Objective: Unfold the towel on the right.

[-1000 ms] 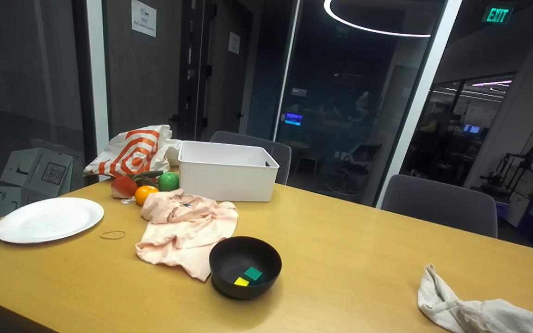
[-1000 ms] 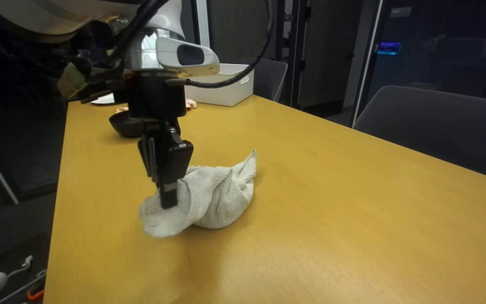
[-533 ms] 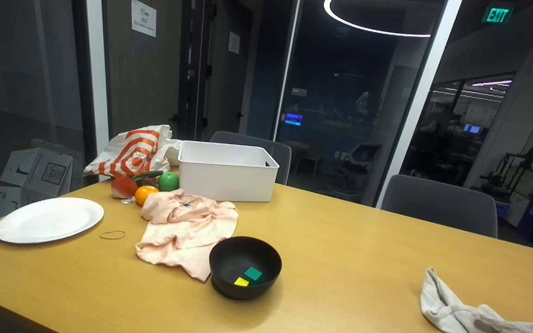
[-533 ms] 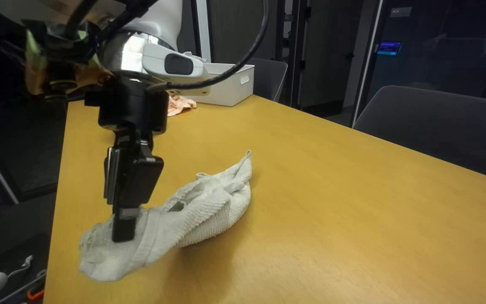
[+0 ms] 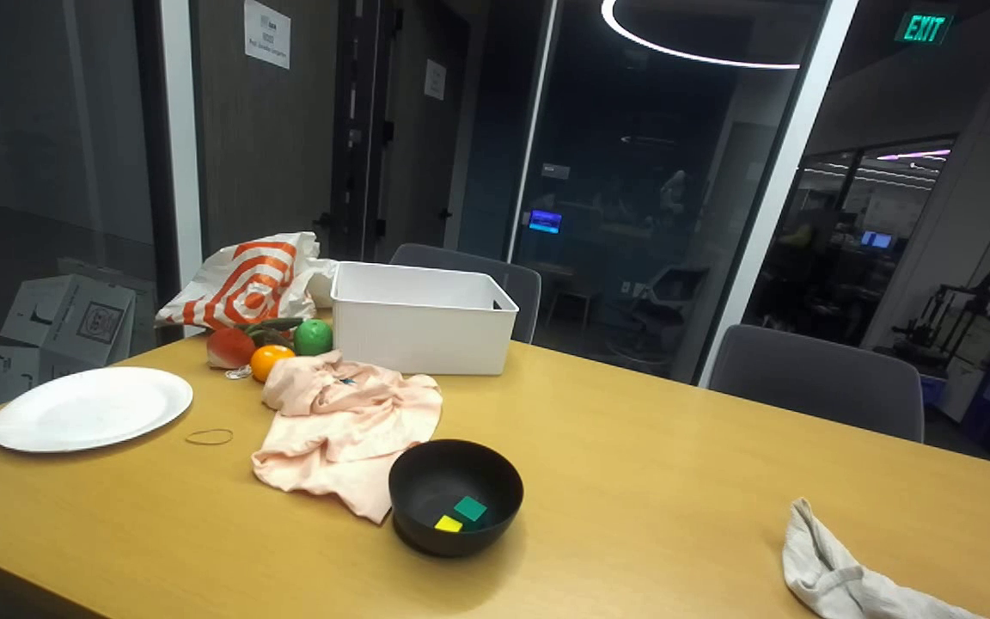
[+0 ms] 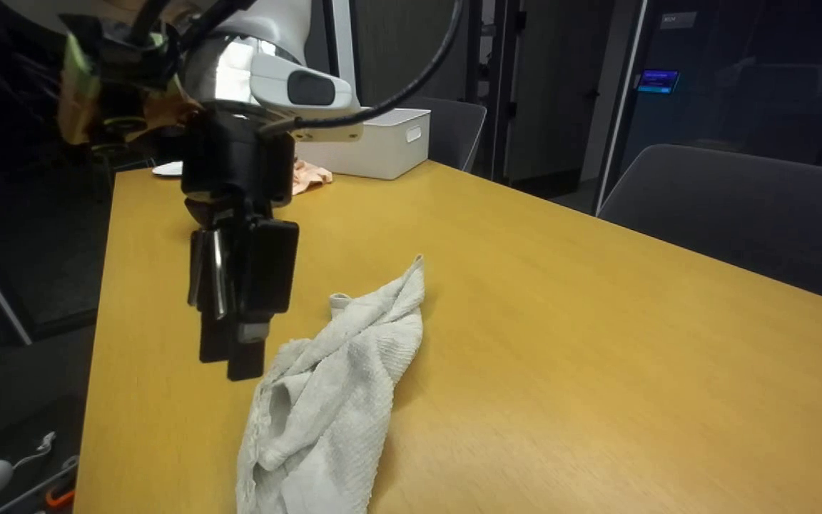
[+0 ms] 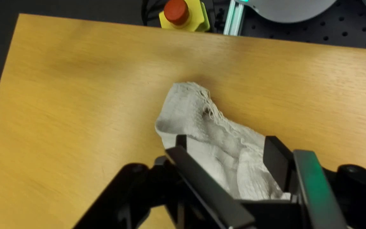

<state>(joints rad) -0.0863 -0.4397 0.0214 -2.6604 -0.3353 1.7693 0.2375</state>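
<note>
Wrist view: crumpled off-white towel (image 7: pixel 214 152), stringy frayed edge; wood-grain worktop (image 7: pixel 91 105) beneath; blocky black tool (image 7: pixel 226 142), jaws standing apart.

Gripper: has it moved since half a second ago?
Yes. In an exterior view, the gripper has shifted up and rightward in the picture, nearer the white bin.

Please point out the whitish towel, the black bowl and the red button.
Whitish towel (image 6: pixel 343 389): in an exterior view, on its rumpled middle.
Black bowl (image 5: pixel 452 471): in an exterior view, on its inner wall.
Red button (image 7: pixel 176 12): in the wrist view, on its cap.
</note>
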